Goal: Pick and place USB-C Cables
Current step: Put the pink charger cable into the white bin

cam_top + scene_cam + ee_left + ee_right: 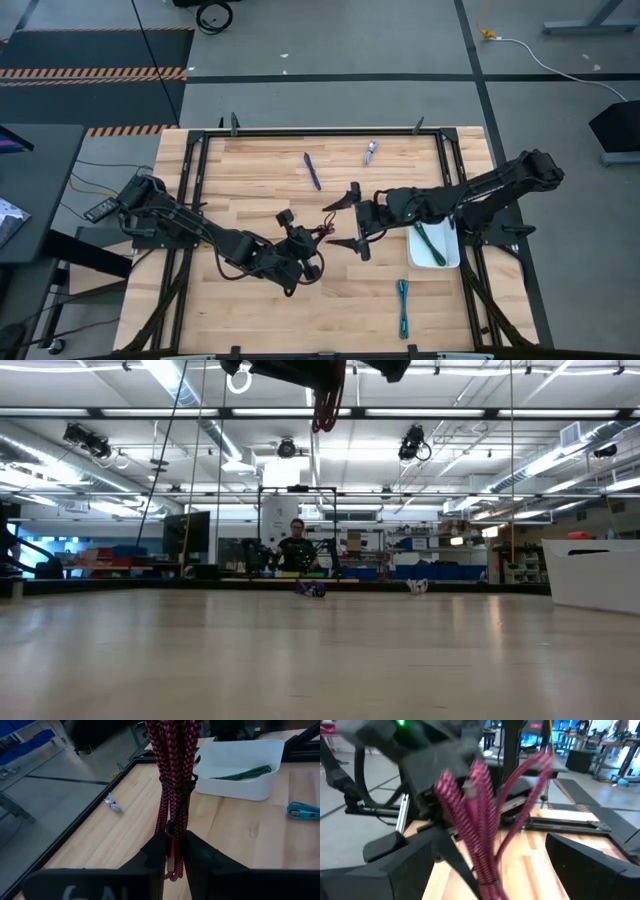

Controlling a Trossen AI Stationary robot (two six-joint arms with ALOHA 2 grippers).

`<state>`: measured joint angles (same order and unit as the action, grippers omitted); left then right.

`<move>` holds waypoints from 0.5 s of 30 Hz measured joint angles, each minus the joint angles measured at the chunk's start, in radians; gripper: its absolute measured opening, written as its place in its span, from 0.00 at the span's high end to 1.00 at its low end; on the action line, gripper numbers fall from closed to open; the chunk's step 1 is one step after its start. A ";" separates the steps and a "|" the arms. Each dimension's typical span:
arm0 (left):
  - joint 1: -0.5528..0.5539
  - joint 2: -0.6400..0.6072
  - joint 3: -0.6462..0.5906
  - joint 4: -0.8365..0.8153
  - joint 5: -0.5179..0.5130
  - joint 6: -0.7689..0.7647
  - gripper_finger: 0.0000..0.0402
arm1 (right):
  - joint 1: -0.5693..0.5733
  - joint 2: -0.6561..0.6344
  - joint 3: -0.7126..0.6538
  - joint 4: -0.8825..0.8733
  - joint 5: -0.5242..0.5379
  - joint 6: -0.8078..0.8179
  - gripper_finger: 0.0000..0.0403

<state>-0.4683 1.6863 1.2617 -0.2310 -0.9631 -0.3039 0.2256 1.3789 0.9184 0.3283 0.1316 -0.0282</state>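
Maroon red braided cable bundle (176,775) hangs clamped in the left tool (172,851), lifted above the wooden desk (260,190). The right tool (352,218) gapes wide beside it. A green cable (432,243) lies in the white rectangular tray (452,262).

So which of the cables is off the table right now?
The maroon red cable, pinched in the left gripper. The green cable lies in the tray; the rest lie on the wood.

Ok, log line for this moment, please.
left gripper: shut on maroon cable, lifted | right gripper: open, facing it | green cable: in tray
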 joint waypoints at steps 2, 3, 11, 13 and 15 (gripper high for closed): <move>0.001 0.000 0.000 0.003 0.020 0.001 0.86 | 0.000 0.027 0.000 0.020 0.010 0.000 0.08; 0.001 0.000 0.000 0.004 0.029 0.001 0.86 | 0.000 0.038 0.000 0.032 0.027 -0.001 0.09; 0.002 0.000 0.000 0.003 0.028 0.001 0.86 | 0.002 0.054 0.000 0.058 0.179 -0.059 0.46; 0.003 -0.001 0.001 0.000 0.021 0.000 0.86 | 0.002 0.043 -0.001 0.053 0.184 -0.065 0.65; 0.003 -0.002 0.001 -0.002 0.016 0.001 0.86 | 0.008 0.035 -0.001 0.048 0.181 -0.079 0.87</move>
<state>-0.4652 1.6840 1.2625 -0.2331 -0.9466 -0.3031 0.2337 1.4143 0.9176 0.3765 0.3129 -0.1072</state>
